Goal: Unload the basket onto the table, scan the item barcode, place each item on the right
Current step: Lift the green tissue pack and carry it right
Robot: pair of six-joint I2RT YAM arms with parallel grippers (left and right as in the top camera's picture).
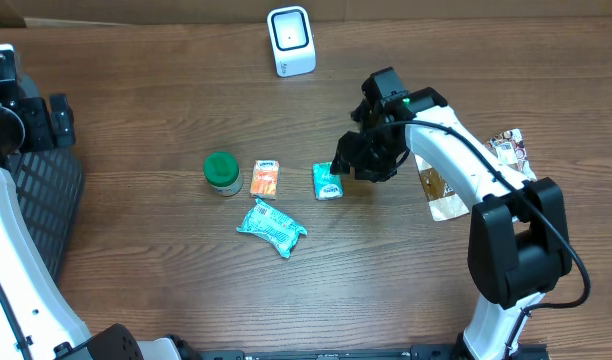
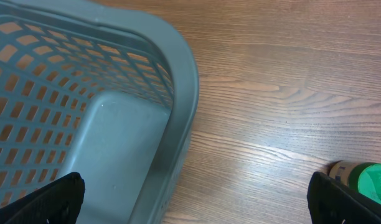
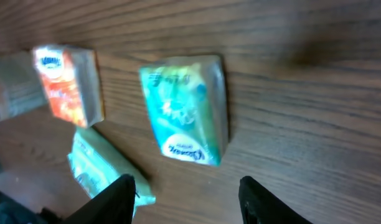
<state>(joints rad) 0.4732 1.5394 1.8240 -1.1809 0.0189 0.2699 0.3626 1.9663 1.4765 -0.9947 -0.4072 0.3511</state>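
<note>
A white barcode scanner point(image 1: 290, 40) stands at the table's far edge. In a row mid-table lie a green-lidded jar point(image 1: 222, 172), an orange packet point(image 1: 265, 178) and a small teal packet point(image 1: 328, 181), with a longer teal pack point(image 1: 271, 227) in front of them. My right gripper point(image 1: 358, 160) hovers just right of the small teal packet point(image 3: 187, 118), open, with that packet in view between its fingers point(image 3: 119, 199). My left gripper point(image 2: 193, 205) is wide open over the edge of a grey basket point(image 2: 116, 124), holding nothing.
The grey mesh basket point(image 1: 46, 200) sits at the left edge. One snack bag lies at the right under the right arm. The orange packet point(image 3: 69, 84) and the long teal pack point(image 3: 100, 168) lie left of the right fingers. The green jar point(image 2: 371, 180) is mid-table, far to the right of the left gripper.
</note>
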